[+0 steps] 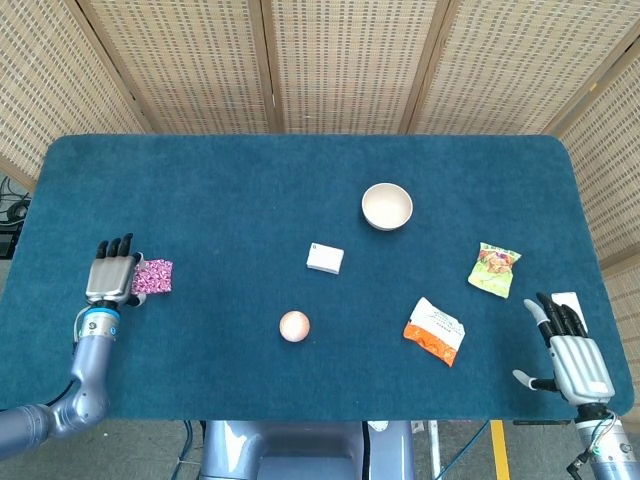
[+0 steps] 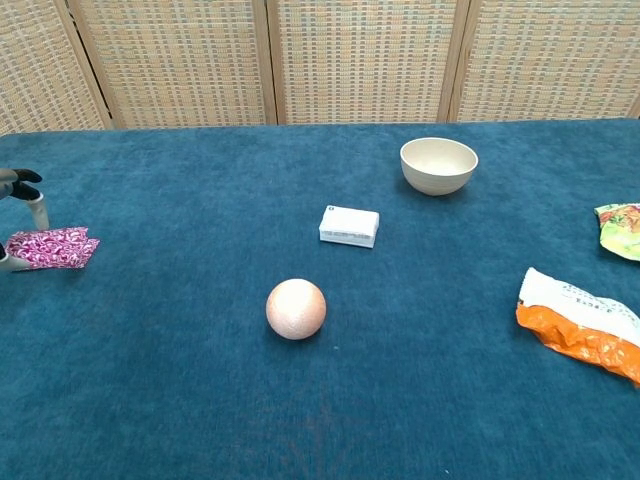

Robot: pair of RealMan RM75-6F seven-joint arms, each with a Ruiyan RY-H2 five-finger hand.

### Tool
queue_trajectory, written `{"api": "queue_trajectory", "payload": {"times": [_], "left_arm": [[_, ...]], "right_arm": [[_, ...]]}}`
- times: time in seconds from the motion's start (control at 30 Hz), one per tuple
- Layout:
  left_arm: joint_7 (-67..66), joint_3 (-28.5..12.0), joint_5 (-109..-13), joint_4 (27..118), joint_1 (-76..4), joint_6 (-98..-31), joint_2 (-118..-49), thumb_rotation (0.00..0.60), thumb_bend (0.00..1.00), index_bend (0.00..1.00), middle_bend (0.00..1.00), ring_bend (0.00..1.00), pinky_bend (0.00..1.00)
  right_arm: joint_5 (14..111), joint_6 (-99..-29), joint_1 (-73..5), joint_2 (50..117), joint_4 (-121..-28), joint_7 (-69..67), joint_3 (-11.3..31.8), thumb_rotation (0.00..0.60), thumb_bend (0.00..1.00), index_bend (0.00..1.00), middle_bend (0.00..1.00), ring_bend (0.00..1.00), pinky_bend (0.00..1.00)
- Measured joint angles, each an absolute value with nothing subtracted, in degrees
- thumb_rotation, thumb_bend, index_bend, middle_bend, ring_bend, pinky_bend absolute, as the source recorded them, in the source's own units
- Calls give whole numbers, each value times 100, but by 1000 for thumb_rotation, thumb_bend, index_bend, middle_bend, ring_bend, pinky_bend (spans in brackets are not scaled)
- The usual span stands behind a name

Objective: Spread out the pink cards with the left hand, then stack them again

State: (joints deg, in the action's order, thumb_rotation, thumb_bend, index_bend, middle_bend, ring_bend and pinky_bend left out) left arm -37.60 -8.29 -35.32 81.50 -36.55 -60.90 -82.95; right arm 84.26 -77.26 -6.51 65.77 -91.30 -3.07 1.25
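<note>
Pink-patterned cards point(image 1: 153, 276), teal tablecloth point(image 1: 250, 190), seemingly peach ball point(image 1: 294, 326).

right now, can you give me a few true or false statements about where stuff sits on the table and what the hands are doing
1. The pink cards lie in one pile beside the left hand. True.
2. The bowl has the ball inside it. False: the ball sits on the cloth nearer the robot, and the bowl looks empty.
3. The white box lies between the bowl and the ball. True.
4. The right hand is holding the orange packet. False: the orange packet lies apart from it, and that hand holds nothing, fingers apart.
5. The green snack bag is on the cards' side of the table. False: it is on the opposite side, near the right hand.
</note>
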Motion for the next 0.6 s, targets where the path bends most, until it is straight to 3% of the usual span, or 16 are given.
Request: {"api": "queue_trajectory", "payload": {"times": [0.6], "left_arm": [[-3447,-813,-3698,6642,-3812,-5295,-8731,600,249,429,0,0,0]], "right_arm": [[8216,-7584,-705,6741,-9060,24,170,600,105,0,0,0,0]]}}
